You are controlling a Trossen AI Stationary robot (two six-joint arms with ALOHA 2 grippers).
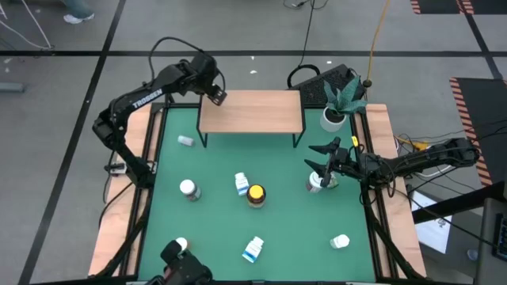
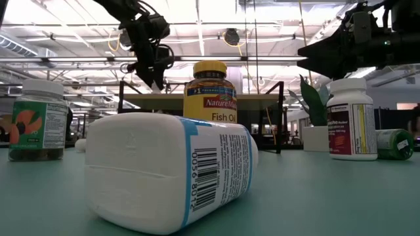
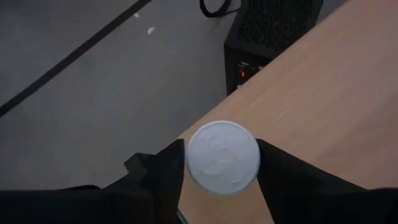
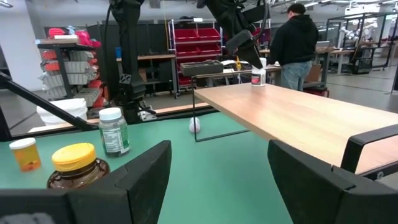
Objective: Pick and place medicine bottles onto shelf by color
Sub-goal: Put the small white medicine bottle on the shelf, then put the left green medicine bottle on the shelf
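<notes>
The shelf point(image 1: 250, 112) stands at the table's far middle. A white medicine bottle with a red label point(image 4: 258, 76) stands upright on its far left corner. My left gripper point(image 1: 215, 96) reaches down over that bottle, one finger on each side of its cap point(image 3: 222, 157). My right gripper point(image 1: 323, 161) hovers open at the table's right side with nothing between its fingers; a white-capped bottle point(image 1: 316, 183) stands just near of it. An amber bottle with a yellow lid point(image 1: 256, 195) and a blue-labelled white one point(image 1: 242, 184) stand mid-table. My left gripper has the white bottle's round cap point(image 3: 194, 163) between its two fingers, which lie against opposite sides of it. The fingers point(image 3: 166, 171) come slanting down from above. The bottle stands upright with its bottom on the shelf's far left corner point(image 4: 258, 84).
Other bottles lie or stand on the green mat: one at the far left point(image 1: 186, 141), one left of centre point(image 1: 188, 188), a blue-labelled one lying near the front point(image 1: 253, 249), a white one at the near right point(image 1: 339, 241). A white plant pot point(image 1: 333, 119) stands right of the shelf.
</notes>
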